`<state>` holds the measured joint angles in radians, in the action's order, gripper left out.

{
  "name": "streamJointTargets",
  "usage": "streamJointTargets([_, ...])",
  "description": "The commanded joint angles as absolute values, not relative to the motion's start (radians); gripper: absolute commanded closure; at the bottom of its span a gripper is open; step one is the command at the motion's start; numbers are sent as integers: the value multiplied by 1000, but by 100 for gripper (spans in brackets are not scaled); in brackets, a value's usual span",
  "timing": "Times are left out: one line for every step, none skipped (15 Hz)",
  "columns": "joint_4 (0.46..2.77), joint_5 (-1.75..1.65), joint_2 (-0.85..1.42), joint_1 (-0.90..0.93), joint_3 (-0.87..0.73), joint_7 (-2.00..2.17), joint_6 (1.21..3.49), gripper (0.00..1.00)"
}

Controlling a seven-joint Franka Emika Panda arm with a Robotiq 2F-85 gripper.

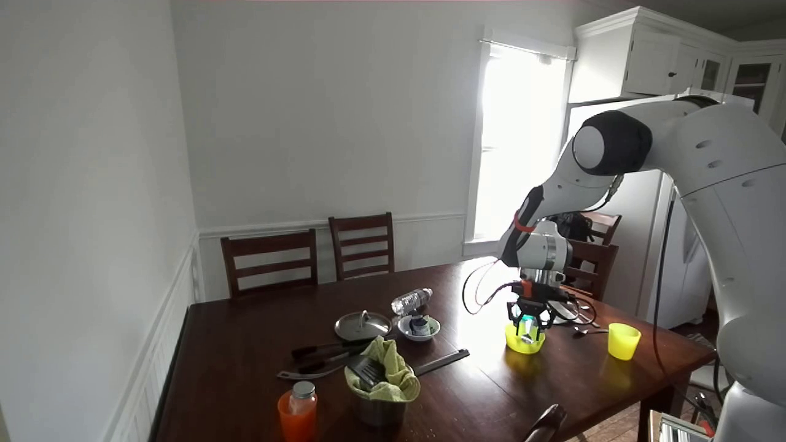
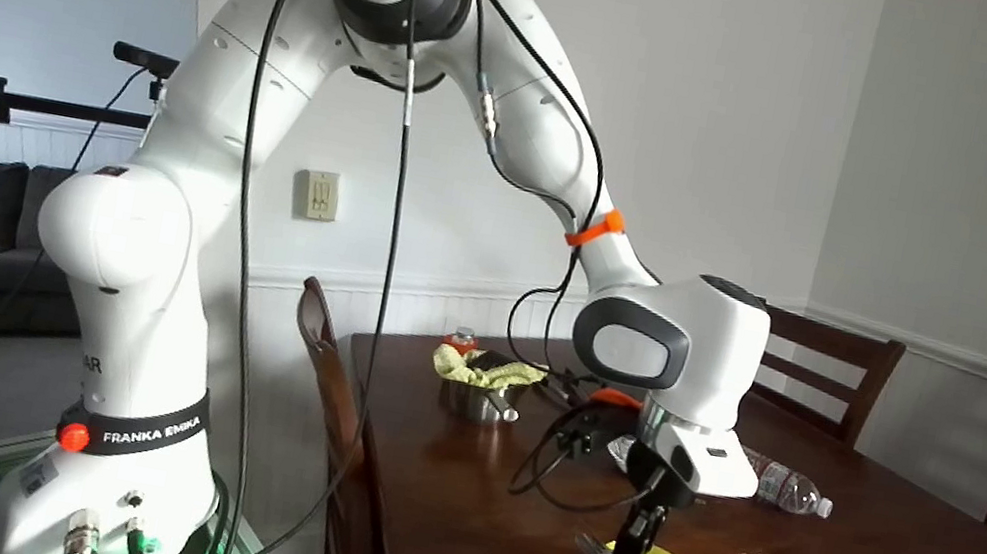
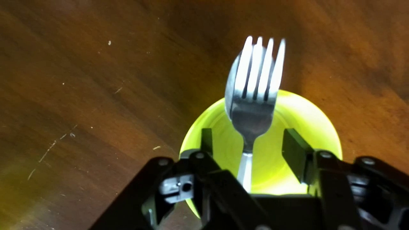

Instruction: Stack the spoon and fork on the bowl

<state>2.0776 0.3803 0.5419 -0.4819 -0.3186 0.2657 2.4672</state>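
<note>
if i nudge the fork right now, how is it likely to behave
The fork looks like metal, so it's probably stiff and won't bend. Its surface is shiny where it overlaps the spoon, so it may slide easily. Its pronged end reaches past the bowl, so pressing down there could tip it.

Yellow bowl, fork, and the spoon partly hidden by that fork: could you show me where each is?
Yellow bowl (image 3: 269, 159): wrist view, on its bare inside bottom.
Fork (image 3: 253, 116): wrist view, on the solid part below its tines.
Spoon (image 3: 229, 92): wrist view, on its head's uncovered edge.
</note>
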Motion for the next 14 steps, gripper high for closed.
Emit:
streamJointTargets([2059, 406, 535, -503, -305, 236, 2439, 9])
streamJointTargets([2063, 406, 524, -502, -306, 235, 2441, 1])
streamJointTargets([2067, 403, 513, -498, -309, 238, 2442, 0])
streamJointTargets([2071, 399, 501, -494, -312, 241, 2441, 0])
streamJointTargets([2081, 385, 482, -482, -322, 253, 2445, 0])
streamJointTargets([2087, 378, 465, -476, -327, 256, 2443, 0])
streamJointTargets([2096, 357, 441, -462, -342, 273, 2442, 0])
streamJointTargets([2101, 328, 424, -443, -364, 299, 2440, 0])
streamJointTargets([2107, 296, 404, -424, -390, 336, 2441, 0])
streamJointTargets([2115, 267, 381, -410, -408, 355, 2442, 0])
streamJointTargets([2123, 234, 358, -396, -428, 372, 2443, 0])
streamJointTargets([2134, 189, 332, -380, -449, 382, 2441, 0])
streamJointTargets([2144, 147, 309, -367, -465, 386, 2448, 0])
streamJointTargets([2153, 110, 287, -356, -480, 399, 2450, 0])
